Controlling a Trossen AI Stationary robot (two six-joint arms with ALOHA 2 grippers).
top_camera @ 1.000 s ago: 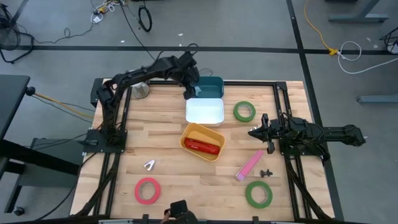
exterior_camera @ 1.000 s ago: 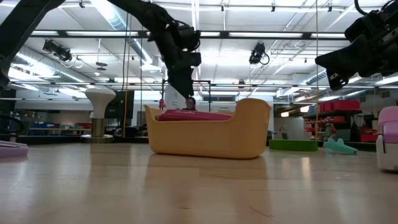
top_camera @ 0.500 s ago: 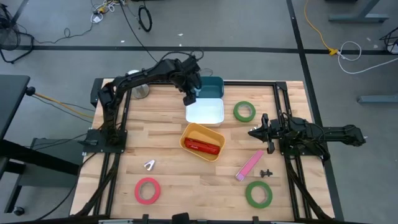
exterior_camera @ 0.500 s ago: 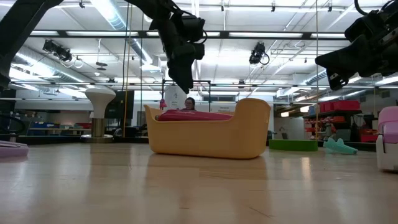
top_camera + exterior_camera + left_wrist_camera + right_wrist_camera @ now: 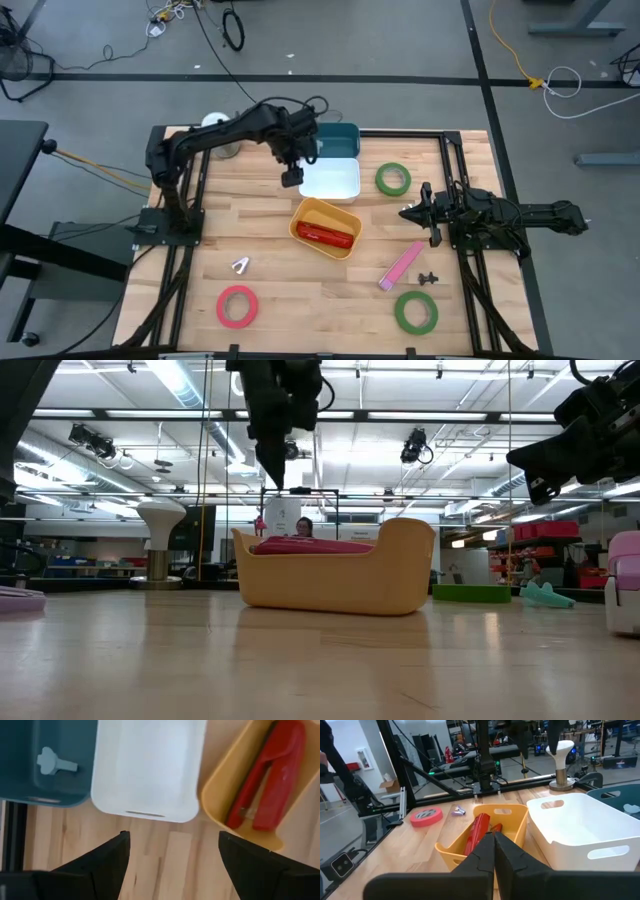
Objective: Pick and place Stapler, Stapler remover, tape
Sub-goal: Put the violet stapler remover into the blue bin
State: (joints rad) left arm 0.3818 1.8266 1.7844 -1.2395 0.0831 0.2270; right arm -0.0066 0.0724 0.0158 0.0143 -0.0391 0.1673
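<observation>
This is a robotics lab set up in a large industrial hall. The low view looks past a butcher-block wooden table into a wide open room with long rows of ceiling strip lights, exposed beams and shelving along the far walls. From above, the table sits on a grey concrete floor with loose cables trailing across it, and a black metal frame bolted around the tabletop carries two dark robot arms. In the right wrist view, more metal stands and equipment fill the background.
</observation>
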